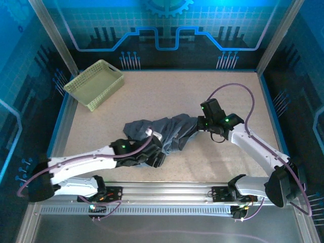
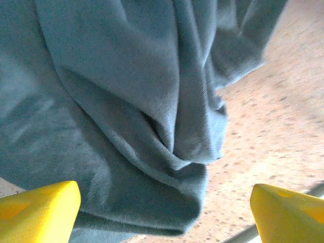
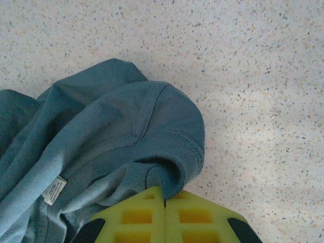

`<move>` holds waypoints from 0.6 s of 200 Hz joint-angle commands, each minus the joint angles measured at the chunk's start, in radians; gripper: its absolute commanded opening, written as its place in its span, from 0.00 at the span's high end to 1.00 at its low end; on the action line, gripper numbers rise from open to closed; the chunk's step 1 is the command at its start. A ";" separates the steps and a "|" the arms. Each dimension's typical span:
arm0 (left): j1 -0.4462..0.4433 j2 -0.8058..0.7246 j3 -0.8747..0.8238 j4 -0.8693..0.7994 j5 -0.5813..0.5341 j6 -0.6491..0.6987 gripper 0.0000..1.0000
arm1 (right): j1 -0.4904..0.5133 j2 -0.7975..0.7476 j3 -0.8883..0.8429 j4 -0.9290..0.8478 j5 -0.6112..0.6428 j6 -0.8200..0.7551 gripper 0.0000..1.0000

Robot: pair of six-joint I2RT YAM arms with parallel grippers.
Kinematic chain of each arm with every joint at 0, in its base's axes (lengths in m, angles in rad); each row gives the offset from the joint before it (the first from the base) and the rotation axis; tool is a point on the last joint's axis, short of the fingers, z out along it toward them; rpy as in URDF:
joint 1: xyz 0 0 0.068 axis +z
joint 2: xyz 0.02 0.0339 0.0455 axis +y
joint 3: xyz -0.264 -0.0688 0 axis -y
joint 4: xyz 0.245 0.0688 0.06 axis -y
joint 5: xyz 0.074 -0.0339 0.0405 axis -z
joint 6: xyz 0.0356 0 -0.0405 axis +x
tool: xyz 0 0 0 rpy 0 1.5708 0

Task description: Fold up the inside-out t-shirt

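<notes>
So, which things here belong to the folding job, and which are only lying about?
For the job: inside-out t-shirt; right gripper, shut on an edge of it; left gripper, open at the cloth.
Lying about: yellow-green lattice basket, far left, apart from the shirt.

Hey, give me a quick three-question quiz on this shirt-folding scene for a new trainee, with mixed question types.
1. True or false: the right gripper is shut on the t-shirt.
2. Which gripper has its jaws open? A) left gripper B) right gripper
3. Fill in: the basket sits at the table's far ____ corner.
Key: 1 true; 2 A; 3 left.
</notes>
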 commanded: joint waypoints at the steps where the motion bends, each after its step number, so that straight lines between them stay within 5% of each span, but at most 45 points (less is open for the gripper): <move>1: -0.034 0.099 0.022 -0.019 -0.105 -0.029 0.08 | -0.018 -0.015 0.050 0.001 0.007 0.014 0.99; 33: -0.033 0.240 0.073 -0.038 -0.191 -0.062 0.14 | -0.020 -0.043 0.064 -0.011 0.010 0.023 0.99; 47: -0.016 0.254 0.086 -0.046 -0.210 -0.050 0.33 | -0.024 -0.069 0.070 -0.044 0.058 0.031 1.00; 66: 0.017 0.207 0.082 -0.036 -0.215 -0.018 0.73 | -0.050 -0.122 0.085 -0.108 0.130 0.029 1.00; 78: 0.040 0.144 0.077 -0.018 -0.214 0.011 0.86 | -0.081 -0.169 0.097 -0.145 0.148 0.016 1.00; 104: 0.116 -0.025 0.111 0.061 -0.140 0.126 0.96 | -0.142 -0.275 0.178 -0.224 0.140 -0.034 1.00; 120: 0.200 -0.115 0.155 0.141 -0.005 0.185 0.99 | -0.149 -0.324 0.270 -0.271 0.144 -0.056 1.00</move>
